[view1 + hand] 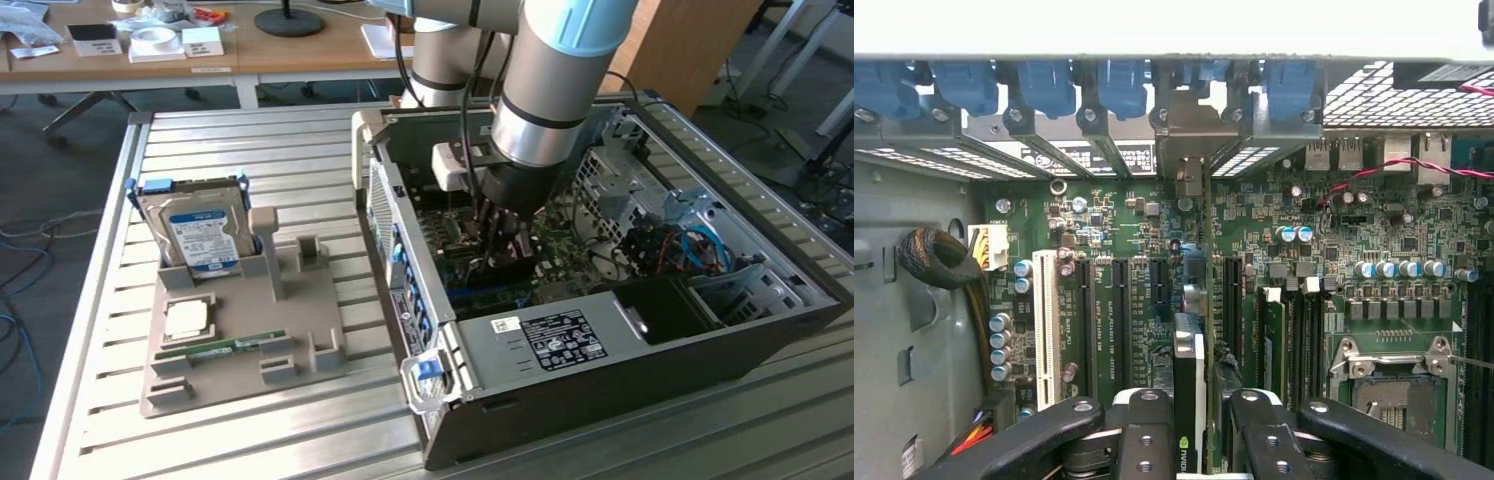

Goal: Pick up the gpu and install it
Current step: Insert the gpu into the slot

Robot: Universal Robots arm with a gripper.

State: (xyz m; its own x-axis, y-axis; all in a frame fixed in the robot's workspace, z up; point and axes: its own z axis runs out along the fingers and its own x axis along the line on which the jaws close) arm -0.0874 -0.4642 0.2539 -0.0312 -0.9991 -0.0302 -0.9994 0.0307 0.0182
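The gpu (1189,365) is a thin dark card seen edge-on, with a green logo near the gripper. My gripper (1191,415) is shut on it, one black finger (1144,435) on each side. The card stands on edge on the green motherboard (1354,230), in line with the black expansion slots (1122,310), and its metal bracket (1189,150) reaches the case's rear slot openings. Whether it is seated in a slot I cannot tell. In the exterior view my gripper (505,238) is deep inside the open computer case (601,335), pointing down at the board.
On the exterior view's left, a grey holder tray (300,345) carries the silver hard drive (200,235), a processor chip (187,318) and a green memory stick (220,348). Blue slot latches (1124,85), memory modules (1274,340), a processor socket (1394,390) and cables (694,250) crowd the case.
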